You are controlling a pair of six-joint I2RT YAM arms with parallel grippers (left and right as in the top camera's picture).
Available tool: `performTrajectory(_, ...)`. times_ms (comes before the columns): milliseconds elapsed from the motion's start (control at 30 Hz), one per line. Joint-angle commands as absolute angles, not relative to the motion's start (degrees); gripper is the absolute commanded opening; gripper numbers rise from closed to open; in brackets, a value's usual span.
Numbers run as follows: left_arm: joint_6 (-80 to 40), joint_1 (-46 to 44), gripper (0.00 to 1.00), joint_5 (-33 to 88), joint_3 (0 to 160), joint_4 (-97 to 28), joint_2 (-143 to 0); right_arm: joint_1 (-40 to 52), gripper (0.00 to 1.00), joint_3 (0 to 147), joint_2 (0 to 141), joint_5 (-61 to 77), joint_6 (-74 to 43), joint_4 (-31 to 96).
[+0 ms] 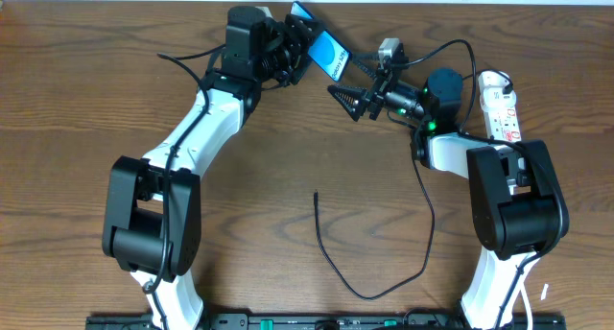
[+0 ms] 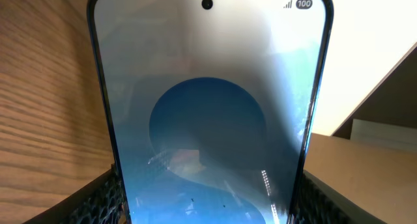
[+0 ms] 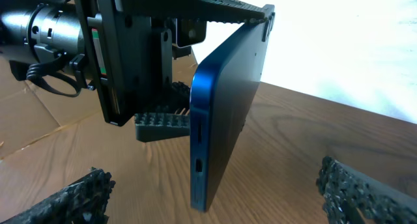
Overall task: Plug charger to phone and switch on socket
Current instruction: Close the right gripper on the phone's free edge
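Note:
My left gripper [image 1: 291,44] is shut on the phone [image 1: 324,50] and holds it raised and tilted at the back of the table. In the left wrist view the phone's blue screen [image 2: 208,120] fills the frame between my fingers [image 2: 208,208]. My right gripper [image 1: 350,98] is open and empty, pointing at the phone's lower edge. In the right wrist view the phone [image 3: 225,107] stands edge-on with its port facing my open fingers [image 3: 215,201]. The charger [image 1: 357,287] lies loose on the table, with its plug tip [image 1: 317,194] free at mid-table. The socket [image 1: 501,105] lies at the far right.
A dark blue round joint of the right arm sits near the socket. A small grey camera sits on top of the right gripper. The left arm's body [image 3: 124,48] fills the upper left of the right wrist view.

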State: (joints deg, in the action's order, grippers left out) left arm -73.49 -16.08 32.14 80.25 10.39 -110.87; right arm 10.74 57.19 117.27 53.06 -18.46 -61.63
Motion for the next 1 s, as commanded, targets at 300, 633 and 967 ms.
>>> performTrajectory(300,-72.75,-18.57,0.07,31.81,81.12,10.83,-108.44,10.92,0.94,57.80,117.25,50.83,-18.83,-62.17)
performTrajectory(633,-76.73,-19.11,0.07,30.76,81.12,10.83,-108.44,10.83,0.95,57.80,117.25,46.37,-18.83,-62.70)
performTrajectory(967,-78.81,-19.40,0.08,30.72,81.12,10.85,-108.44,10.94,0.95,57.80,117.25,43.86,-18.87,-63.68)
